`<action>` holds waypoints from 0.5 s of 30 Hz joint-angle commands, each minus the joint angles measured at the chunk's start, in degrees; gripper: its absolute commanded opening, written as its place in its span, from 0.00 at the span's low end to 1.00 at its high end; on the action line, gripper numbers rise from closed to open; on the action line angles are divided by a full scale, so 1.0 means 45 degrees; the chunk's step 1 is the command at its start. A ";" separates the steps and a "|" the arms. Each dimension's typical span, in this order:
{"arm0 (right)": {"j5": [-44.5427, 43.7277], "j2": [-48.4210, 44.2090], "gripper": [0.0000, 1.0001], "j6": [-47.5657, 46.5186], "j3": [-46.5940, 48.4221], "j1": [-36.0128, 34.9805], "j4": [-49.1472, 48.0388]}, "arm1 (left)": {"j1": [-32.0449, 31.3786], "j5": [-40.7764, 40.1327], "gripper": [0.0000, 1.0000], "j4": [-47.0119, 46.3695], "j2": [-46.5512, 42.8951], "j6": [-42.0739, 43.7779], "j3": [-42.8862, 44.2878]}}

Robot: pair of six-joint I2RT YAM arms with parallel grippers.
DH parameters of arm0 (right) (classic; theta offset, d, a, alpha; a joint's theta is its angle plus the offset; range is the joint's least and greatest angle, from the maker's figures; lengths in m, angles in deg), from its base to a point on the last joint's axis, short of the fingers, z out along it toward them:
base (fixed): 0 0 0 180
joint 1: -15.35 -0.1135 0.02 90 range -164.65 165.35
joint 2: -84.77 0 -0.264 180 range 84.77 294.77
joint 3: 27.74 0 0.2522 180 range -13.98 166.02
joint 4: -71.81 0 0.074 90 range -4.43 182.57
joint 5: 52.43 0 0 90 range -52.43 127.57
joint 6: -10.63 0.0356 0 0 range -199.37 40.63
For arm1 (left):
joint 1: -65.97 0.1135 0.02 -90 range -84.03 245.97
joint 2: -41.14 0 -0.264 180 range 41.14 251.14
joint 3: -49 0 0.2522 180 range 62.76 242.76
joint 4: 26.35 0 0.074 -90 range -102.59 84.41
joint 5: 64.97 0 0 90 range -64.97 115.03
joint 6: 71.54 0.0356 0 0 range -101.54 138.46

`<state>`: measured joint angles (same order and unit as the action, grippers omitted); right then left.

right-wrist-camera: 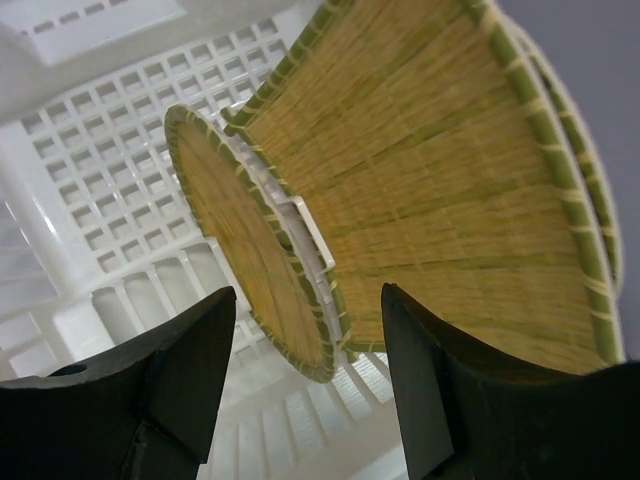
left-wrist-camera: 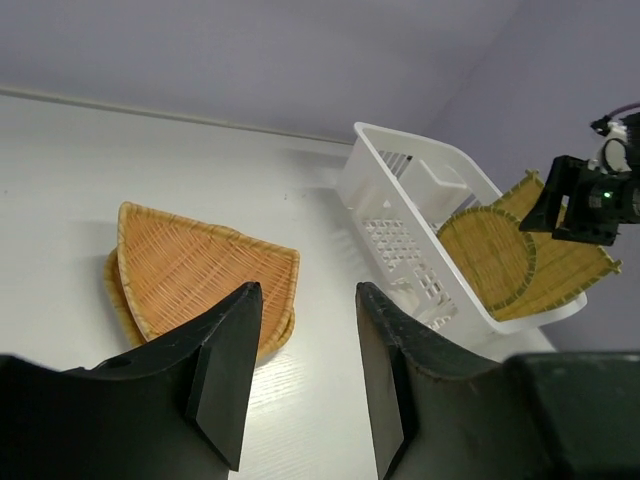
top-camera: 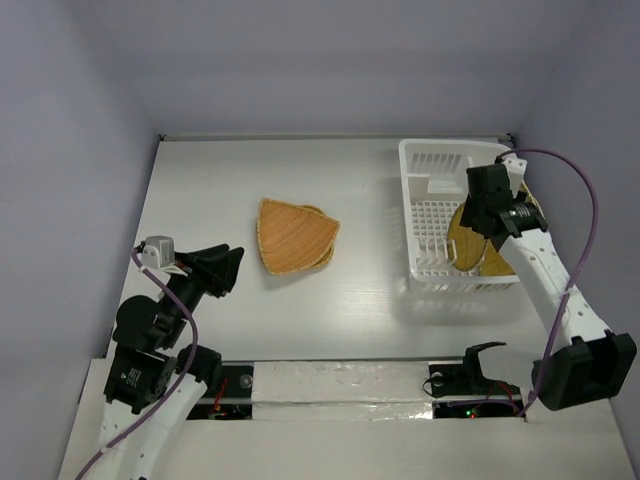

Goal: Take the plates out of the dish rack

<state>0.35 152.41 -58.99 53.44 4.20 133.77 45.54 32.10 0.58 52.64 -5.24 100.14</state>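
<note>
The white dish rack (top-camera: 410,225) stands at the back right of the table. A small round straw plate (top-camera: 463,238) and a larger green-edged mat-like plate (top-camera: 503,264) stand upright in it. My right gripper (top-camera: 480,230) is open just above them; in the right wrist view its open jaws (right-wrist-camera: 308,292) straddle the round plate's (right-wrist-camera: 245,240) edge, with the large plate (right-wrist-camera: 450,190) to the right. A fan-shaped orange plate (top-camera: 292,233) lies on another plate at the table's middle. My left gripper (top-camera: 234,268) is open and empty, near-left of that stack (left-wrist-camera: 190,270).
Lavender walls close in the white table on three sides. A small white cup compartment (top-camera: 437,185) sits in the rack's far end. A taped strip and a black bracket (top-camera: 482,358) run along the near edge between the arm bases.
</note>
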 commanded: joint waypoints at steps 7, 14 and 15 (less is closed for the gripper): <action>0.0889 0.1356 0.60 -0.0955 -0.0411 0.0702 -0.1552 | -0.0324 -0.0497 0.41 -0.0231 -0.0428 -0.0143 0.0071; 0.0867 0.1337 0.33 -0.1423 -0.0334 0.0702 -0.1456 | -0.0442 -0.0497 0.42 -0.0250 -0.0467 -0.0162 0.0071; 0.0925 0.1337 0.30 -0.1424 -0.0275 0.0702 -0.1377 | -0.0442 -0.0497 0.42 -0.0251 -0.0487 -0.0162 0.0071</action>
<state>4.49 159.47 -63.97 50.89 7.08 129.34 43.90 30.33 1.01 51.33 -5.66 100.14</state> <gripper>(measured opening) 0.325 0.415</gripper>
